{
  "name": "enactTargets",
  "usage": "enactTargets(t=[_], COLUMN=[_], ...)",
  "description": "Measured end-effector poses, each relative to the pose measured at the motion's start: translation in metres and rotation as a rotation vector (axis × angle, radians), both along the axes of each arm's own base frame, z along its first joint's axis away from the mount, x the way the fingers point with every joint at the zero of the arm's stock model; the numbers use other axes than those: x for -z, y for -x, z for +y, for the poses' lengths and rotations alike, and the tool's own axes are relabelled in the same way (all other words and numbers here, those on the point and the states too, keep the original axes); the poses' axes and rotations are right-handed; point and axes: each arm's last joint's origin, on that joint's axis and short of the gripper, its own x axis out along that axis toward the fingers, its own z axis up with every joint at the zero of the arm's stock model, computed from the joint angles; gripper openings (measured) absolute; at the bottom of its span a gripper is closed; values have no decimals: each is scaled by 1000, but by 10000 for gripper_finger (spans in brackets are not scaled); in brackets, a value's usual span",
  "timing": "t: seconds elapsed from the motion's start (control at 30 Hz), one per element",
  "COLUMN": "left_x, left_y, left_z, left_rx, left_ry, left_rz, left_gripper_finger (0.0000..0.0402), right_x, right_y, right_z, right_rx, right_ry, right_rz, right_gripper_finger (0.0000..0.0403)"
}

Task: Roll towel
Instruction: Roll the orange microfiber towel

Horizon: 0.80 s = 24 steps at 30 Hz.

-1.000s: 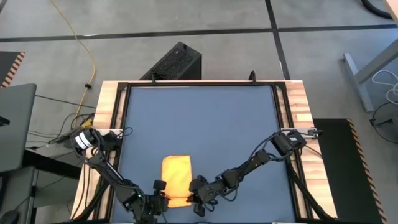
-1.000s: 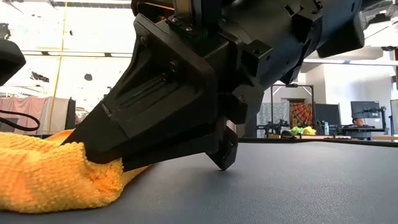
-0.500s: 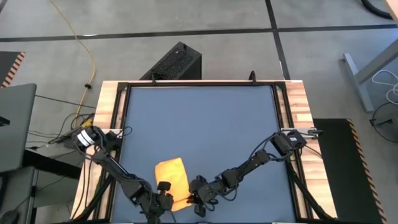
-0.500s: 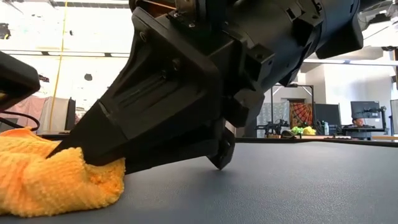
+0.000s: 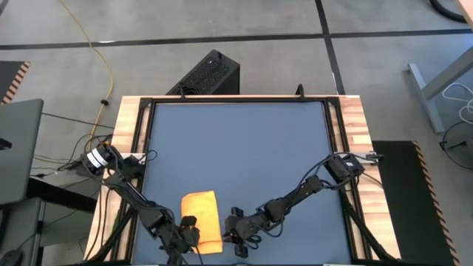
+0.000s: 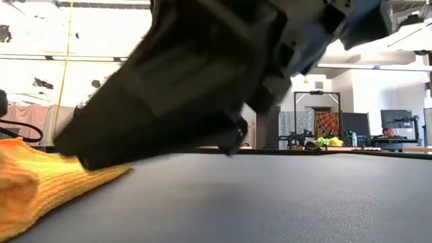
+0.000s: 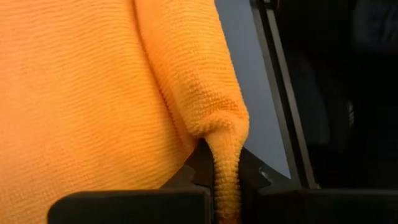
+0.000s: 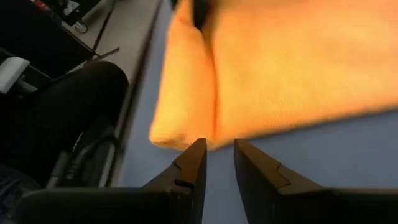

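From above, the towel [image 5: 201, 213] lies near the front edge of my dark tabletop [image 5: 244, 140], left of centre. My left pincer [image 5: 188, 233] sits at its front edge, and my right pincer [image 5: 233, 235] is just beside the towel's right side, apart from it.

At table height, the towel [image 6: 40, 185] lies low at the left, and my right pincer [image 6: 74, 150] hangs blurred just above its near edge.

Past my left wrist, a pinched fold of the towel [image 7: 227, 168] runs down between my fingers [image 7: 124, 205], which are clamped on it.

Past my right wrist, my fingers [image 8: 186, 171] stand slightly apart, holding nothing, with the towel [image 8: 280, 68] just ahead of their tips.
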Motion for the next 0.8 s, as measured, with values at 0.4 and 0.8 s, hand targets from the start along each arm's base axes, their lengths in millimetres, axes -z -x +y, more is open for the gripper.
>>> enactTargets(t=[0.4, 0.8], left_x=[10, 14], left_y=[28, 32], left_z=[34, 39], left_rx=[-191, -261], left_ry=[286, 382], left_rz=[-77, -63], left_gripper_finger=[4, 4], right_x=[-10, -8], right_y=[7, 4], right_z=[23, 24], right_rx=[-204, -219], right_ry=[377, 529], right_rz=[-291, -361], right_gripper_finger=[109, 216])
